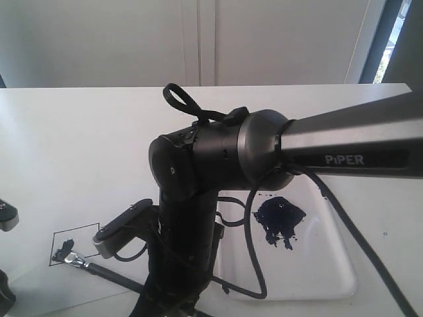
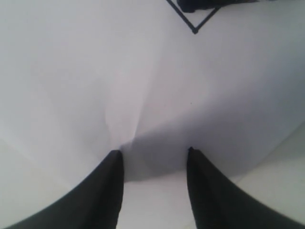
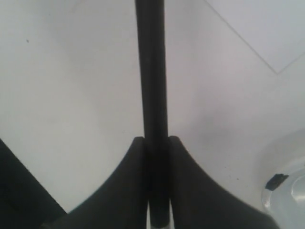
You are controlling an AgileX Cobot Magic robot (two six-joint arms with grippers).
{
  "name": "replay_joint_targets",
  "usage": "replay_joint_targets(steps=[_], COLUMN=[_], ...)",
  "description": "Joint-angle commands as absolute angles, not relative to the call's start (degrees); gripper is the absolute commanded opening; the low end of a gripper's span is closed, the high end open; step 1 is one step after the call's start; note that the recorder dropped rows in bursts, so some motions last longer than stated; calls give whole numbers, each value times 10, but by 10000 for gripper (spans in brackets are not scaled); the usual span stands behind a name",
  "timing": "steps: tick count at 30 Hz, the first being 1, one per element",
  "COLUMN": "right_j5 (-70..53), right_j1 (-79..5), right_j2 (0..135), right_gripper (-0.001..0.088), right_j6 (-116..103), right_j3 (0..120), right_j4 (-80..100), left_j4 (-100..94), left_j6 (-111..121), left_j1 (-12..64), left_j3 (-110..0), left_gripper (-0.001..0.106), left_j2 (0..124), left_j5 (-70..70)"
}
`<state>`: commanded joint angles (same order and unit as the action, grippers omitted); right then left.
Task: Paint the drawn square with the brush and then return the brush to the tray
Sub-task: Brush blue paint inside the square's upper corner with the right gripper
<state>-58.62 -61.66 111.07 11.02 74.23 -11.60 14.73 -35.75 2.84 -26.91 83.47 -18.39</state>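
Note:
The drawn square [image 1: 71,244] sits at the lower left of the exterior view, with a dark blue smear inside it. The brush [image 1: 80,263] lies low across the square's lower edge, bristles on the smear, silver ferrule just outside. Its black handle [image 3: 151,71] runs back into my right gripper [image 3: 156,138], which is shut on it. That arm reaches across from the right and hides the gripper in the exterior view. The tray [image 1: 310,271] lies to the right, with a blue blotch [image 1: 279,218]. My left gripper [image 2: 153,151] hangs open over the paper, near a corner of the square [image 2: 194,28].
The white paper sheet [image 2: 95,71] carries the square and lies on a white table [image 1: 79,132]. The right arm's black wrist and cables [image 1: 198,172] fill the middle of the exterior view. Part of the left arm [image 1: 5,216] shows at the left edge.

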Motion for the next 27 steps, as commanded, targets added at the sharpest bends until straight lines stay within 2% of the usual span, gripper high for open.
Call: replay_joint_targets(steps=[27], right_j5=[-556], right_j1=[-617], right_j2=[1111], right_gripper=[0], right_j6=[22], right_j3=[742], right_j4=[-22], left_j4=[150], left_j6=[-358], left_j1=[28], left_j3=[-269], left_gripper=[485], left_j2=[835], left_j5=[-180])
